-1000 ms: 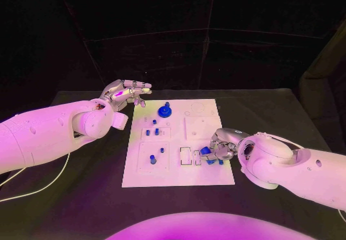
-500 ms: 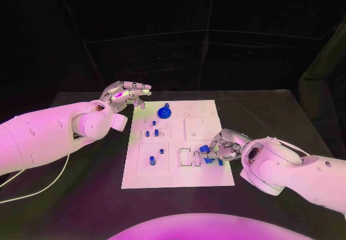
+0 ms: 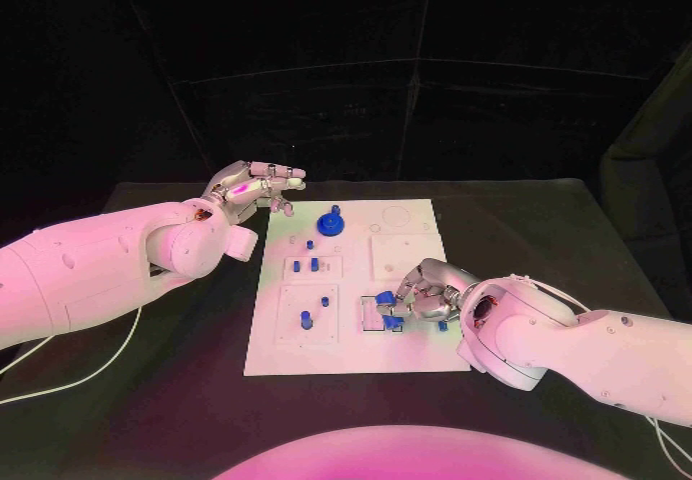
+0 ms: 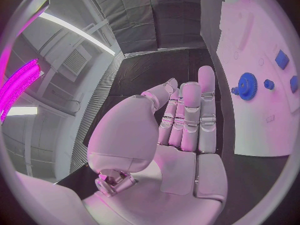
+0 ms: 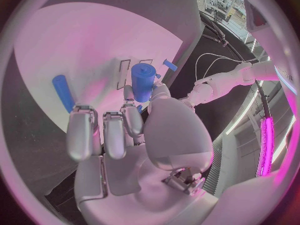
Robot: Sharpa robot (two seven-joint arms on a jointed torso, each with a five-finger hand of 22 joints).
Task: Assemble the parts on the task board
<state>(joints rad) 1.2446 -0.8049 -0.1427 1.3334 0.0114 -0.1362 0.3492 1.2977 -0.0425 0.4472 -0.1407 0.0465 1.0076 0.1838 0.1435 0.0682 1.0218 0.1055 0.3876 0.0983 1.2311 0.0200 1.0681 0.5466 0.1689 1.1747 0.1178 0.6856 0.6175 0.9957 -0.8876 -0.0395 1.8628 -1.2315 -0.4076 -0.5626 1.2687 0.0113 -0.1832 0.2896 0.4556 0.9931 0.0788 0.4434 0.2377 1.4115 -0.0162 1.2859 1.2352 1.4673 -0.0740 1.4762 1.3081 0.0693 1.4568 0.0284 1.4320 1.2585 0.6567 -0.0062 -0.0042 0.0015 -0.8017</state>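
A: Head view. The right silver hand pinches a short blue plastic cylinder over the white rectangular task board, just above the pair of narrow rectangular slots near the board's near edge. Likely lining it up for a seat; which one, can't tell.

B: Left?

A: The left silver hand hovers off the board's far-left corner over the black desk, fingers loosely curled, holding nothing. Parked clear, I'd judge, so the right has room.

B: Parts count?

A: One blue toothed gear at the far end. Roughly five small blue pegs standing in the left column, plus more blue bits under the right hand, partly hidden. Not a firm count.

B: Left wrist?

A: Fingers nearly straight, close together, nothing in the palm. Blue gear and three smaller blue pieces visible on the board beside it.

B: Right wrist?

A: Cylinder held on its side at the fingertips, thumb against it, above the two slots. One long blue bar lies flat on the board, one small blue piece at its edge.
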